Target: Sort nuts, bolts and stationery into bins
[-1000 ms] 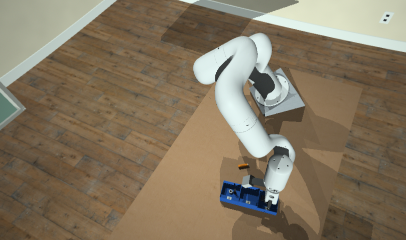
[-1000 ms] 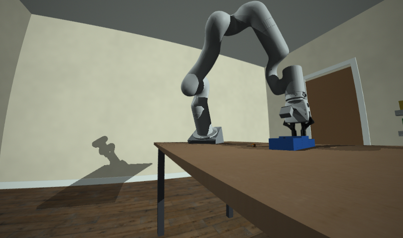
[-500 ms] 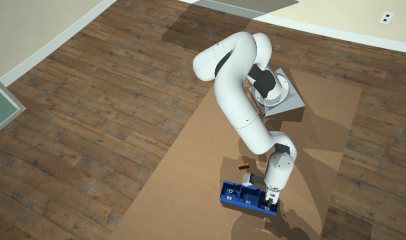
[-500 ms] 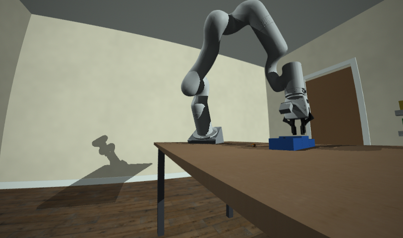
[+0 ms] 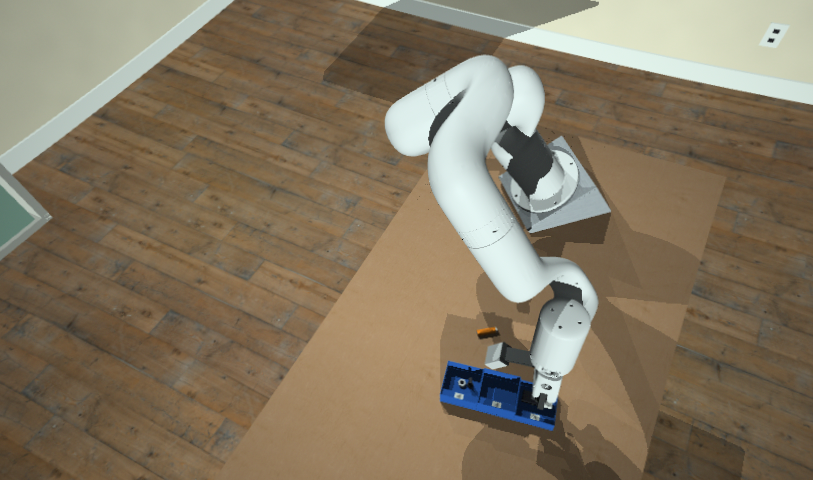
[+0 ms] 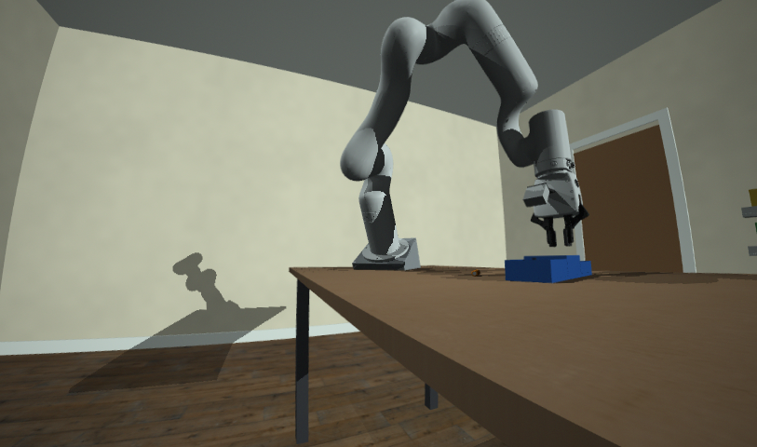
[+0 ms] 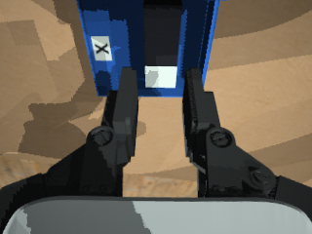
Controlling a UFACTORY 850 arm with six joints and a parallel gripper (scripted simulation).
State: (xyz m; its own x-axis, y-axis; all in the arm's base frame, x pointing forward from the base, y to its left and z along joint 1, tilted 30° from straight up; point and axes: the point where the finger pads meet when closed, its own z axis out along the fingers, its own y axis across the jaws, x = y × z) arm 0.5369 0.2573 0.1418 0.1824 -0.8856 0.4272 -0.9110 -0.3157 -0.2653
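Three blue bins side by side in a row on the brown table, each with a small tag on its front wall; only the X tag readable, in the wrist view. In the X bin, at the 3 o'clock end of the row seen from the top, one black block with a white end on the blue bottom. In the bin at the 9 o'clock end, a few small dark bits, too small to name. Gripper above the X bin, pointing straight down, fingers parted with nothing between them. One small orange piece on the table at 12 o'clock of the bins, apart from them. Grey base plate farther off at 1 o'clock. Wooden plank floor, cream walls, a brown door
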